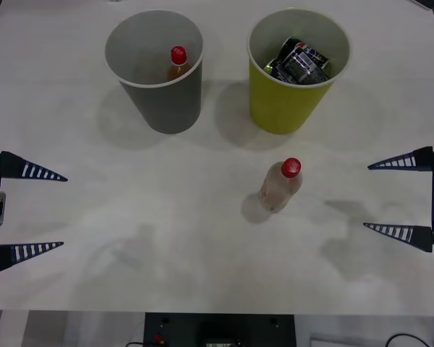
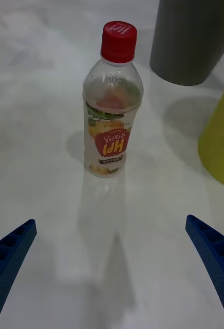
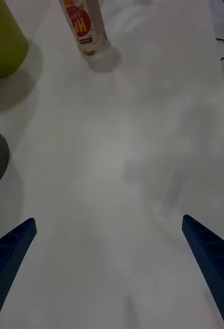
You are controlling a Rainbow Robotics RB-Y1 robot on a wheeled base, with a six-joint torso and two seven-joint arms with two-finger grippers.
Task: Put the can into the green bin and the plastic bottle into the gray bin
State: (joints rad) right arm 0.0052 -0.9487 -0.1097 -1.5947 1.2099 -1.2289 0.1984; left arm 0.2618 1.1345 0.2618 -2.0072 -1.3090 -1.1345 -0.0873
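White table point(image 1: 130, 275) holds the upright bottle point(image 1: 281, 186) in front of the green bin point(image 1: 293, 101), well clear of both spread, empty grippers (left point(image 1: 29, 213), right point(image 1: 398, 196)); a glancing approach could topple it.

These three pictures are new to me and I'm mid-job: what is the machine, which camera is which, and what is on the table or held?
It is a two-armed robot. The wide picture looks down from above its arms; the two upright ones come from cameras on its wrists. The left end effector and right end effector sit open at the table's side edges, holding nothing. The plastic bottle stands upright on the table, in front of the green bin, nearer the right arm. That bin holds crushed cans. The gray bin to its left holds another red-capped bottle.
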